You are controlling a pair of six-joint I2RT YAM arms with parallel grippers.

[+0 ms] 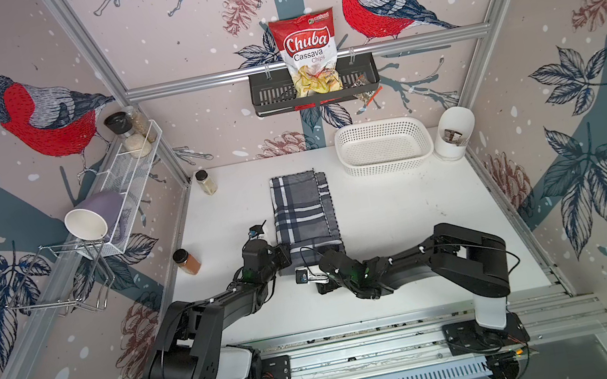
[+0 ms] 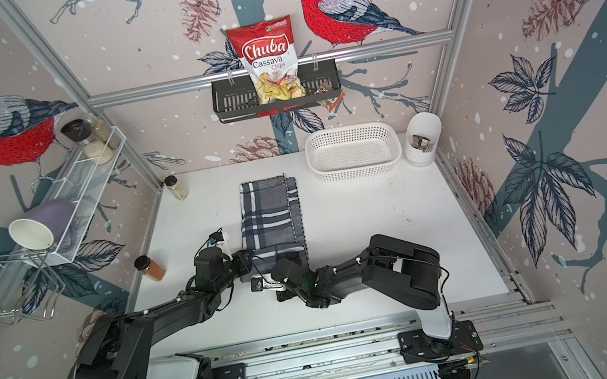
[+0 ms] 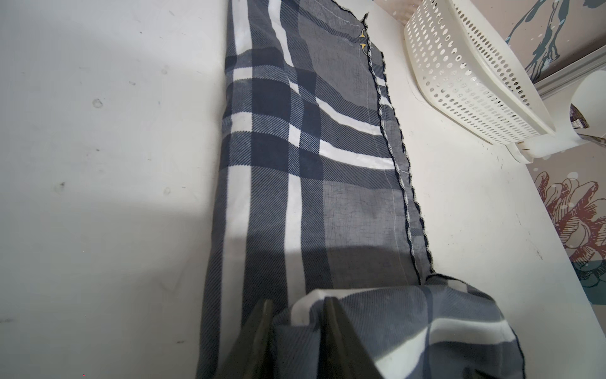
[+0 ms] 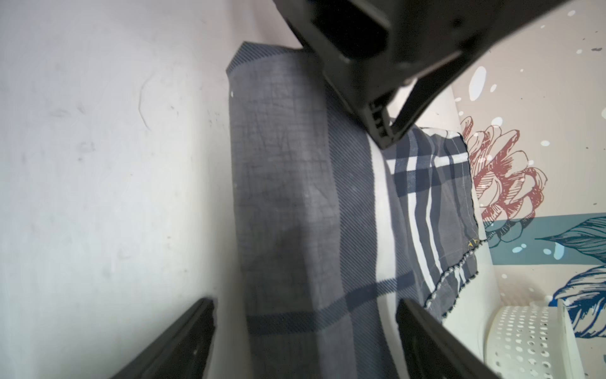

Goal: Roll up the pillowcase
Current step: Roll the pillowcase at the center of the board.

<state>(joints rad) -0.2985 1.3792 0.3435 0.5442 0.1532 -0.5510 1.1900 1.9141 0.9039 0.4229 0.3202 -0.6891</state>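
Left wrist view: the left hand is closed on a raised fold at the near end of the pillowcase. Cloth is pinched between both fingers, which stand close together.

Right wrist view: the right hand is wide open and holds nothing. Its two fingers stand on either side of the turned-over end of the pillowcase. Cannot tell whether either finger touches the cloth.

Both top views: the pillowcase lies on the white bench, folded into a long narrow strip. The strip runs from mid-bench at the back toward the arms. Its near end is bunched up into a thick fold. The left hand is at the left edge of that fold. The right hand is at its near right corner. The flat remainder of the strip extends away from both hands.

A white basket stands at the back right, apart from the far end of the cloth.
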